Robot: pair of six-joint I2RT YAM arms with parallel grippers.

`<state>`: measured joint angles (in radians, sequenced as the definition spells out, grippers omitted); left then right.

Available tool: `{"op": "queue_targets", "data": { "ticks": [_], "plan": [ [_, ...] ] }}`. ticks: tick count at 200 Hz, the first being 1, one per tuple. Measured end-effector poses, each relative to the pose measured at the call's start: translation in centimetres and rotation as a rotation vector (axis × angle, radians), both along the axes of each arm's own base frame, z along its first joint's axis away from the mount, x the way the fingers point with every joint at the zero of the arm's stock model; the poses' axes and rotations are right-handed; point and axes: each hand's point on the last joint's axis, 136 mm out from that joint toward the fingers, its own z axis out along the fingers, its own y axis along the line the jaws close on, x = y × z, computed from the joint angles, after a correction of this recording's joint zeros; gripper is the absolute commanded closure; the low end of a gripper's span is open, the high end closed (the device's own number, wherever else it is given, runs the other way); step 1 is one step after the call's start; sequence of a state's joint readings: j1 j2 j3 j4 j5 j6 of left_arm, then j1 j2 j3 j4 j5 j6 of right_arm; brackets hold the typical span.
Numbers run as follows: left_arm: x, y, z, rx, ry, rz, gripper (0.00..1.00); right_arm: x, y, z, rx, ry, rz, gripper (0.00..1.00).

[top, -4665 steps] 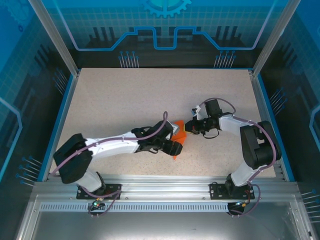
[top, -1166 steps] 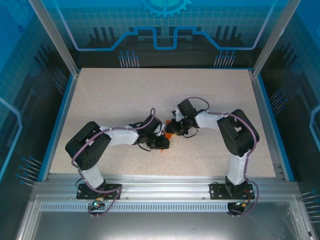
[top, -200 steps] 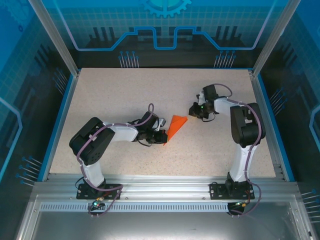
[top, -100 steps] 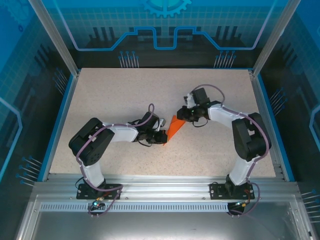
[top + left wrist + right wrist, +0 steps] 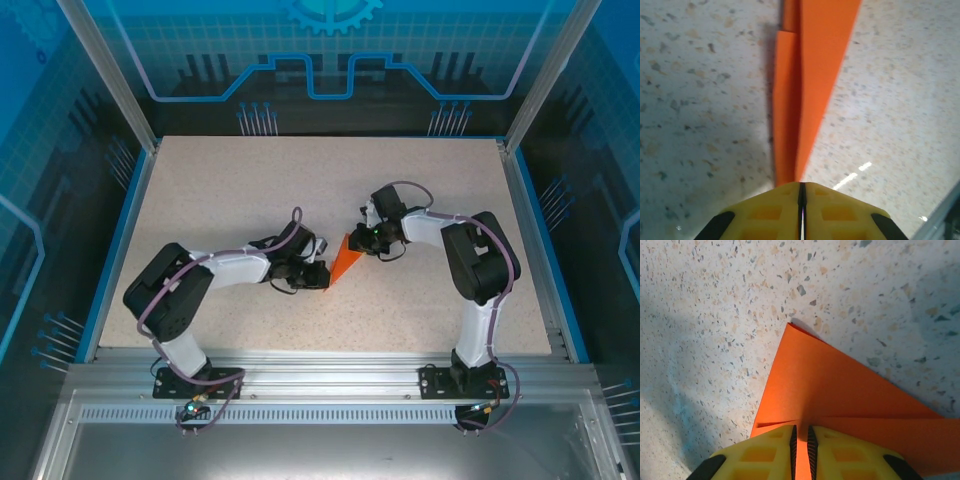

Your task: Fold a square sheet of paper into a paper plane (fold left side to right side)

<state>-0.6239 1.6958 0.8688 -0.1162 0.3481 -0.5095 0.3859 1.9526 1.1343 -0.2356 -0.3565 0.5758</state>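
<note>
The square sheet of paper, folded into a narrow orange paper plane (image 5: 347, 258), lies on the speckled table near the middle. Its point faces the near left and its wide end the far right. My left gripper (image 5: 321, 277) sits at the point. In the left wrist view the yellow fingertips (image 5: 801, 186) are pressed together where the paper plane (image 5: 810, 75) tapers into them. My right gripper (image 5: 366, 240) is at the wide end. In the right wrist view its jaws (image 5: 800, 430) stand a sliver apart with the orange paper (image 5: 840, 385) showing between them.
The speckled tabletop (image 5: 250, 190) stretches around the paper on all sides. A blue rim (image 5: 120, 240) and glass walls bound it. Both arm bases stand on the metal rail (image 5: 320, 375) at the near edge.
My right gripper has come down onto the paper's wide end. The left gripper has stayed at the point, and the paper has barely shifted.
</note>
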Motion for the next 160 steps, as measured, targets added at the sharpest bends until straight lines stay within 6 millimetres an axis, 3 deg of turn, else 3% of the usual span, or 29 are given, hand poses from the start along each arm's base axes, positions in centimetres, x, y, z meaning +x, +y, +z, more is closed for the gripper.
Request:
{"op": "queue_targets", "data": {
  "ticks": [27,49,90,160],
  "plan": [
    [1.1,-1.5,2.7,-0.061,-0.047,-0.037,0.89,0.0,0.0,0.0,0.000,0.000,0.000,0.83],
    [2.1,-3.0,3.7,-0.101,-0.062,-0.070,0.89,0.0,0.0,0.0,0.000,0.000,0.000,0.83],
    [2.9,-4.2,0.7,-0.082,-0.003,-0.106,0.89,0.0,0.0,0.0,0.000,0.000,0.000,0.83],
    [2.4,-1.8,-2.4,-0.057,0.064,-0.071,0.91,0.0,0.0,0.0,-0.001,0.001,0.000,0.83]
  ]
}}
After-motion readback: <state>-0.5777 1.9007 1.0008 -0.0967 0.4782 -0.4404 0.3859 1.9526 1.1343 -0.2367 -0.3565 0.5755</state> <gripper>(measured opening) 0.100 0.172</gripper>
